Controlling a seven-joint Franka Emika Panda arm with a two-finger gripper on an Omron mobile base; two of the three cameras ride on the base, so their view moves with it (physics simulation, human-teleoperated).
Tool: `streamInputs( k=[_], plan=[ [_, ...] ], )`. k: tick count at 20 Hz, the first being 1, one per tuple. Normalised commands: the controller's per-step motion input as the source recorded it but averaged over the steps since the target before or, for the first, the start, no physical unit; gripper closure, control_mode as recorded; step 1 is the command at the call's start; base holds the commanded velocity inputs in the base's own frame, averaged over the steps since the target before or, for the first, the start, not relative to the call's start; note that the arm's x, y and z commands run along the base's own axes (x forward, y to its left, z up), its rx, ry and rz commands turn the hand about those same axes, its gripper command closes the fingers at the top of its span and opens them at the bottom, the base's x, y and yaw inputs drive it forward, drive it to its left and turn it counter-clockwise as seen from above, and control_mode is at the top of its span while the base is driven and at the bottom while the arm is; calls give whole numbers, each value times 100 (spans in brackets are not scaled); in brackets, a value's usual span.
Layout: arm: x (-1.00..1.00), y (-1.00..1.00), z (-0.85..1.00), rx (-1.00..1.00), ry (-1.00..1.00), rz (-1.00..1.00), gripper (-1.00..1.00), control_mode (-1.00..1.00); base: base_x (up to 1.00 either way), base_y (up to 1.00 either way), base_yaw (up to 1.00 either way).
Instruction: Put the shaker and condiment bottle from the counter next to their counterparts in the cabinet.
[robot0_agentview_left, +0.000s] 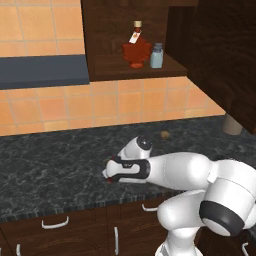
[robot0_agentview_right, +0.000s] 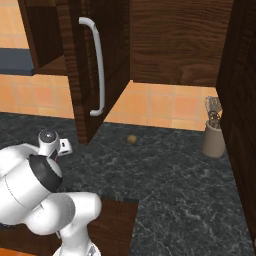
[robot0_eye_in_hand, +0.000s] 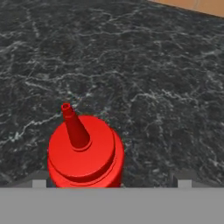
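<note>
Cabinet (robot0_agentview_left: 131, 75) shelf holds flask (robot0_agentview_left: 136, 50), shaker (robot0_agentview_left: 157, 56) (side by side); jaws spread above condiment bottle (robot0_eye_in_hand: 85, 151).

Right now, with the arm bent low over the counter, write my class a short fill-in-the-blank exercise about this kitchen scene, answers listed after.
1. In the hand view, the condiment bottle seen from above is coloured ____.
2. The flask and the pale blue shaker stand on the shelf of the ____.
3. The utensil holder stands on the black marbled ____.
4. The door with the long silver handle stands ____.

Missing words: red; cabinet; counter; open
</note>
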Motion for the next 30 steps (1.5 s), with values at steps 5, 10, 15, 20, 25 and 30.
streamInputs(
  k=[5,10,15,20,25,30],
  plan=[
    [4,27,-14,-2,3,1,100,-100,0,0,0],
    [26,20,-6,-3,5,5,100,-100,0,0,0],
    [21,-19,48,0,-15,3,100,-100,0,0,0],
    [6,-10,67,0,-21,6,100,-100,0,0,0],
    [5,-8,32,0,-16,1,100,-100,0,0,0],
    [11,-8,29,0,-15,0,100,-100,0,0,0]
  ],
)
